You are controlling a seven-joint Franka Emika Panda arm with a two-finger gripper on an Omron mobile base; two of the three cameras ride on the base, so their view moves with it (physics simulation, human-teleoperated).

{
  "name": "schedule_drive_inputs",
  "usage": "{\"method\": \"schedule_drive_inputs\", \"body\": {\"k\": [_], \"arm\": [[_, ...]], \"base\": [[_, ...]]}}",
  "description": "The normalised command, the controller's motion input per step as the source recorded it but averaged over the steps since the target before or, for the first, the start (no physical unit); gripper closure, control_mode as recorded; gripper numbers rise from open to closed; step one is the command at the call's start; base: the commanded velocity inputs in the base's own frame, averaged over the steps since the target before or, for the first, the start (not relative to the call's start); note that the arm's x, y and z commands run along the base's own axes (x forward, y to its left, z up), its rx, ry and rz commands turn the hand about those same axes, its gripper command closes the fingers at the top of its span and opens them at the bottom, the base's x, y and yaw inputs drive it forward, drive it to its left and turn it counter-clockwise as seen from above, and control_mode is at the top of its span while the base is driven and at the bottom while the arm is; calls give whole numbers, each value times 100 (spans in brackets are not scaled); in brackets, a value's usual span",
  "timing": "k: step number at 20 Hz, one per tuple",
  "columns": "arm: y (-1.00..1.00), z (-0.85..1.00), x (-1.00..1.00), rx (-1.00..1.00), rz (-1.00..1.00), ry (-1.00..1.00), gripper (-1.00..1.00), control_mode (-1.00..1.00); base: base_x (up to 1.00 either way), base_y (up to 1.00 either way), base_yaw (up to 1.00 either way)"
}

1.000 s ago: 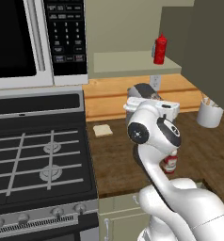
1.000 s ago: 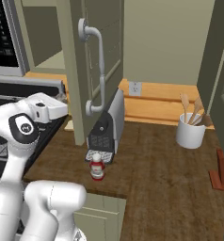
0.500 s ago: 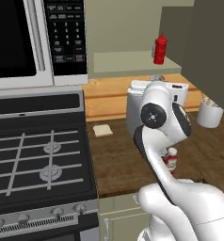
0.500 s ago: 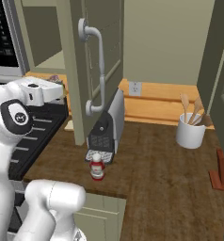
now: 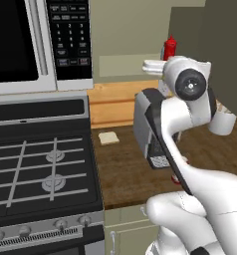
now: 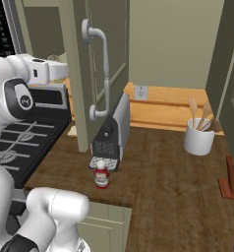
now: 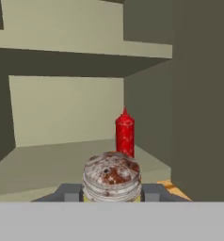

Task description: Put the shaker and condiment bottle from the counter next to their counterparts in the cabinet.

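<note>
The hand (image 7: pixel 112 194) grips the small yellow silvery-topped shaker (image 7: pixel 112 177) before the pale beige-green cabinet shelf (image 7: pixel 52 167); the white-capped red condiment bottle (image 6: pixel 101 173) waits on the desk (image 6: pixel 168 172).

The pale beige-green cabinet shelf (image 7: pixel 62 162) lies open and bare on its left and middle. The tall all-red squeeze bottle (image 7: pixel 124 132) stands at the back right, near the dark olive-grey side wall (image 7: pixel 198 94).

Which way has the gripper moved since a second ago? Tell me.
Yes. In the left base view the hand has risen from in front of the coffee machine toward the cabinet shelf; the gripper holds the shaker.
</note>
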Motion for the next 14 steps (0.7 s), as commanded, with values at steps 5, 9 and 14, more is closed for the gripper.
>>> {"method": "schedule_drive_inputs", "body": {"k": [5, 9, 14], "arm": [[1, 39, 0, 8, 8, 6, 100, -100], [0, 0, 6, 0, 0, 0, 100, -100], [0, 0, 45, 0, 0, -5, 100, -100]], "base": [[0, 0, 0], [0, 0, 0], [0, 0, 0]]}}
